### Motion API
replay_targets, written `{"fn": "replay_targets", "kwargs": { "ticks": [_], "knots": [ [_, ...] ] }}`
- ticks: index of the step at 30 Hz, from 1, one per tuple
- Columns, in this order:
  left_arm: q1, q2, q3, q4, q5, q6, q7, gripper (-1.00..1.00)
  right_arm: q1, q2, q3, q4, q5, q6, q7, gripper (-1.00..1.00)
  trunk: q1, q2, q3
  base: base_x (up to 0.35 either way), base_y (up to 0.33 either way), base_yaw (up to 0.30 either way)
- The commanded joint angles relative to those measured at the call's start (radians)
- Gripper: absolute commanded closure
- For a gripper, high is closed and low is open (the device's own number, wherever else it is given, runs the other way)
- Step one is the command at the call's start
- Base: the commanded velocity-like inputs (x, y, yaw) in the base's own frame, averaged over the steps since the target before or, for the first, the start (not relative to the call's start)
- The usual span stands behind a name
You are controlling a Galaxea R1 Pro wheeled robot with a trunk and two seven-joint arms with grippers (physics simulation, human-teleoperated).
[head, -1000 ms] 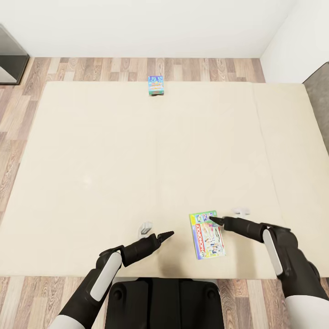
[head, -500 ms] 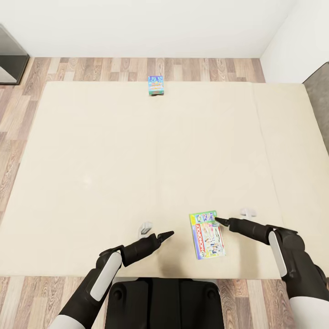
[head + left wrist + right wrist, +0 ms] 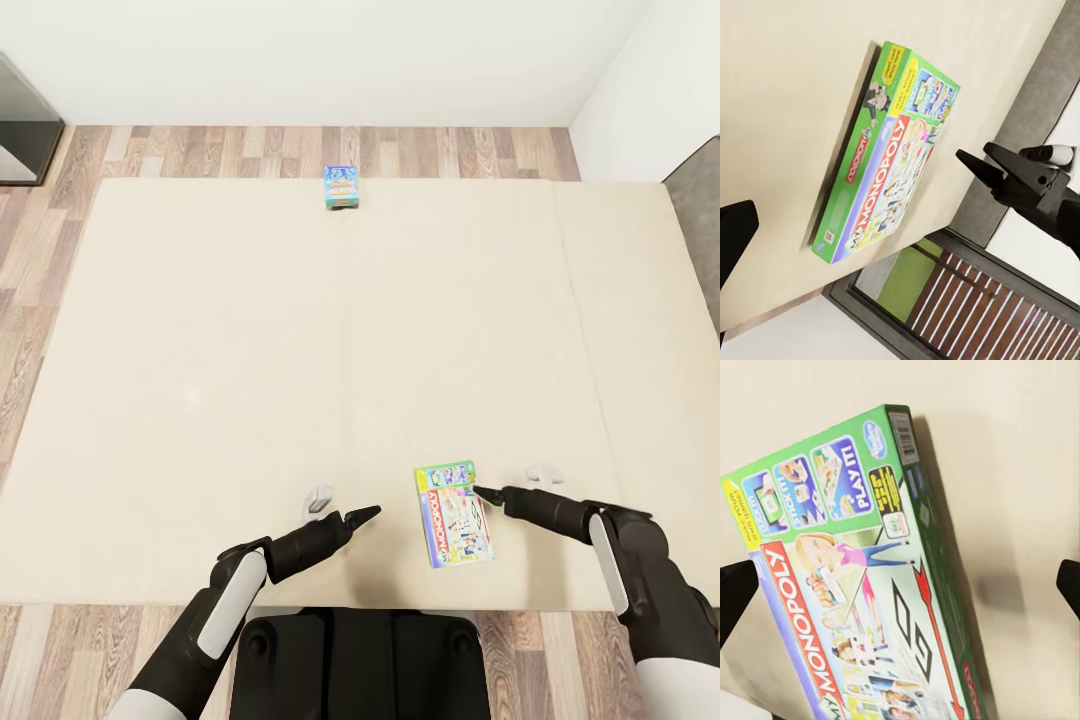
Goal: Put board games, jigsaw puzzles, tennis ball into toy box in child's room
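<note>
Right end effector pulled back off Monopoly box — fingers apart beside its edge; left end effector apart — idle on bed.

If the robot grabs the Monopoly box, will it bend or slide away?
The Monopoly box looks like a stiff, flat carton, so it probably won't bend. It lies flat on the soft-looking bed, so it likely won't roll. Its glossy lid may slip in the right pincer.

2 board games on 1 bed: a Monopoly box and a smaller blue box.
</note>
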Motion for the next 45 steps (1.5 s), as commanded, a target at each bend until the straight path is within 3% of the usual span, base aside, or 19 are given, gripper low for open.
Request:
{"fn": "replay_targets", "kwargs": {
  "ticks": [1,45],
  "knots": [
    [0.0,0.0,0.001,0.0,0.005,0.007,0.0,-1.0,0.0,0.0,-0.001,-0.001,-0.004,0.008,0.001,-1.0,0.0,-0.001,-0.001,0.0,0.0,0.0],
    [0.0,0.0,0.001,-0.001,0.005,0.007,0.0,-1.0,0.004,0.002,0.003,0.081,0.005,0.008,0.0,-1.0,0.0,-0.001,-0.001,0.0,0.0,0.0]
  ]
}}
